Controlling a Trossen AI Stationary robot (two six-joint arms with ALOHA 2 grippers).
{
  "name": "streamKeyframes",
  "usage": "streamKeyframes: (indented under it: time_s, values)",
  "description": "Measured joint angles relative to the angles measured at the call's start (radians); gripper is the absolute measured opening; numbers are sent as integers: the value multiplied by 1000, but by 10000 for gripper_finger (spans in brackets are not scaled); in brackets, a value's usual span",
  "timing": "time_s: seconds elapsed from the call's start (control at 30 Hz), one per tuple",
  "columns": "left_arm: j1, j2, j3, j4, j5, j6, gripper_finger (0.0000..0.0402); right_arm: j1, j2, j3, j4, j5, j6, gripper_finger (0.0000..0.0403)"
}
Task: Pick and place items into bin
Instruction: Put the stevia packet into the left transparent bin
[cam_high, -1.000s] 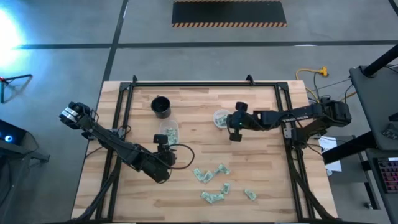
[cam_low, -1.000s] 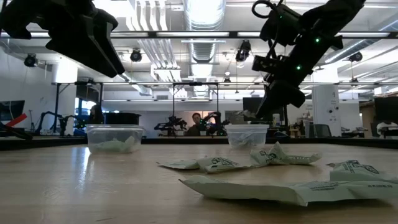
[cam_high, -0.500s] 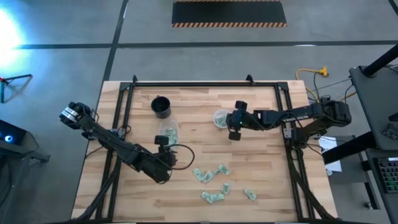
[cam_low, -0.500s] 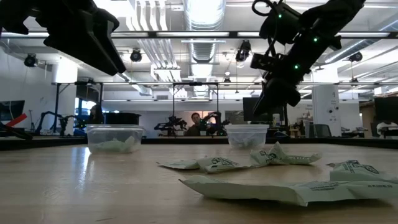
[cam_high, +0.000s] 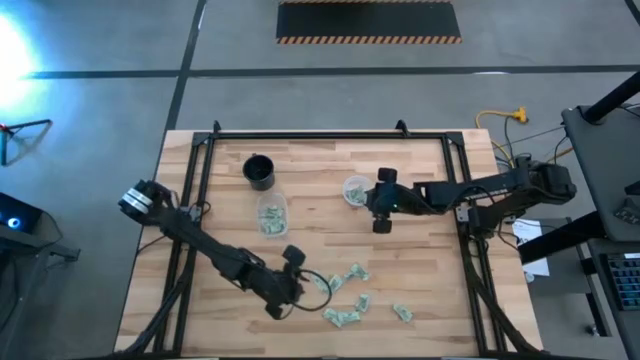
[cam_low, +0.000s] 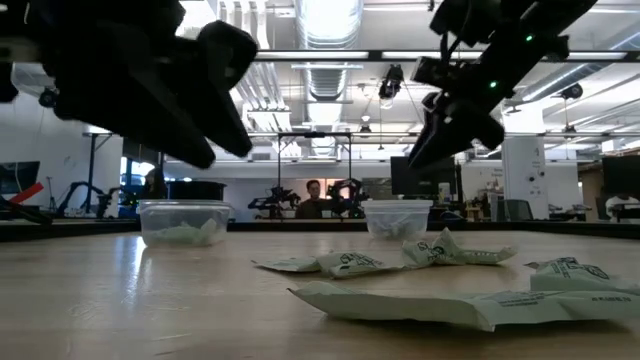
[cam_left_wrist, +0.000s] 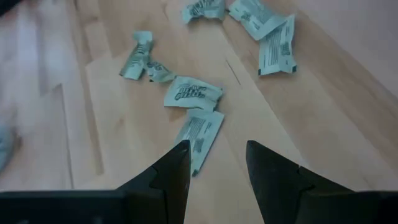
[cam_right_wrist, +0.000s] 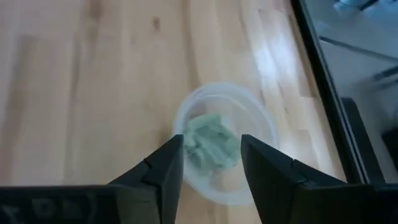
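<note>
Over the table (cam_high: 420, 300), the left pincer (cam_high: 292, 283) has reached the packets (cam_high: 345, 297).

left pincer (cam_high: 291, 283) moved from the clear cup (cam_high: 270, 214) over to the green packets (cam_high: 340, 290), right pincer (cam_right_wrist: 210, 163) opened above its cup (cam_right_wrist: 225, 148)

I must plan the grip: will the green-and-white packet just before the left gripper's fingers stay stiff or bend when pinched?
The packet looks thin, flat and creased, so it probably bends and crumples. It seems light and may slide on the smooth table if the left gripper nudges it.
</note>
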Motion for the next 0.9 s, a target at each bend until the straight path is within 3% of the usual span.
streamKeyframes:
  time_s: [0.13, 0.33, 0.67, 0.9]
  values:
    - [27, 72, 23, 41, 16, 1, 139, 60, -41, 0, -48, -48, 29, 143]
    - [128, 142, 61, 42, 183, -2, 139, 171, -75, 0, -49, -155, 87, 139]
    - [239, 126, 70, 29, 303, 17, 139, 362, -70, -3, -48, -155, 184, 138]
    - [315, 126, 78, 5, 474, -11, 139, 473, -67, -3, -40, -145, 247, 132]
